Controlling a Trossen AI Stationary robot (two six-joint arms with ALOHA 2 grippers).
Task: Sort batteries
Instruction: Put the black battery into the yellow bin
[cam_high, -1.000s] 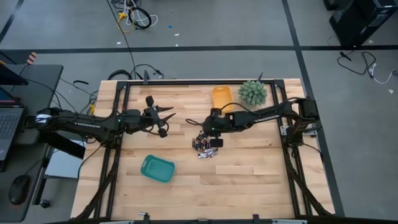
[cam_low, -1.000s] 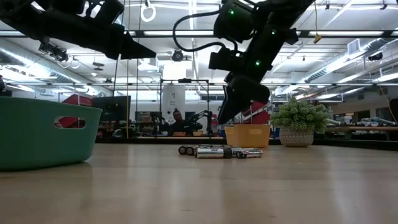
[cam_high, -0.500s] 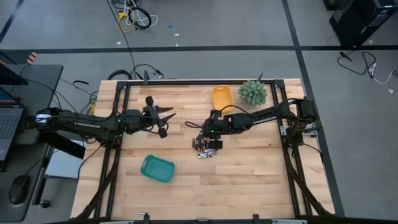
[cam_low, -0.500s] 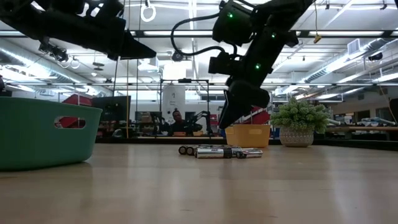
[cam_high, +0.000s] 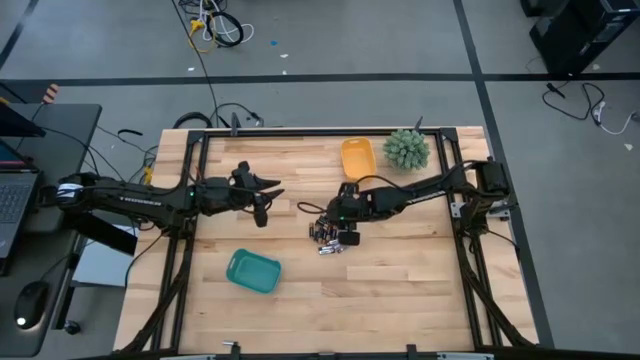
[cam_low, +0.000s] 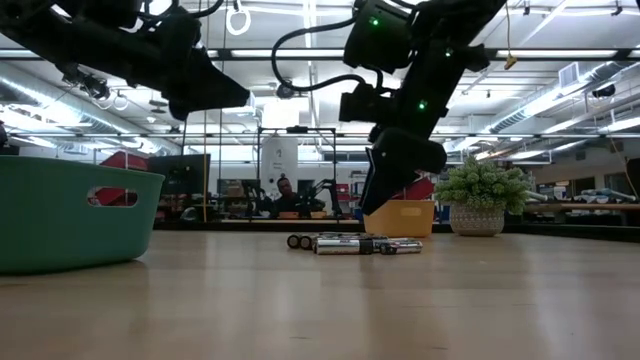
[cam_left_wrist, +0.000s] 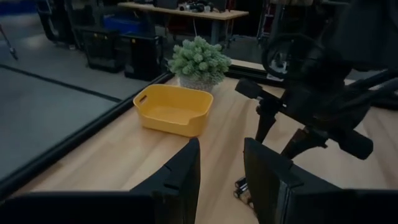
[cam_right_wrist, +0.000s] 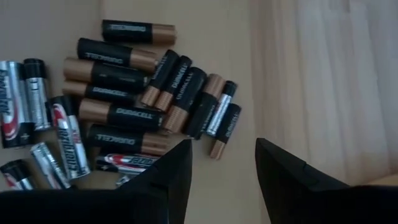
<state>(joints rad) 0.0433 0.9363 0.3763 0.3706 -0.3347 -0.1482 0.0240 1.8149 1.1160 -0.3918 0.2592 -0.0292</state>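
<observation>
While both arms hung above the table (cam_high: 400, 290):
Left gripper (cam_high: 272, 188): fingers parted, holding nothing, raised.
Teal tray (cam_high: 252, 271): near, below-left of it.
Batteries (cam_high: 330, 238): heaped directly under right gripper.
Right gripper (cam_high: 340, 228): part open, empty.

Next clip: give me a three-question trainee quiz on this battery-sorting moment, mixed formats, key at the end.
1. True or false: the batteries lie in one pile on the table.
2. Multiple choice: the right gripper is A) inside the yellow tray, B) above the battery pile with fingers open, C) beside the green tray.
3. Fill in: the left gripper is above the table, holding ____.

Key: 1 true; 2 B; 3 nothing.
</observation>
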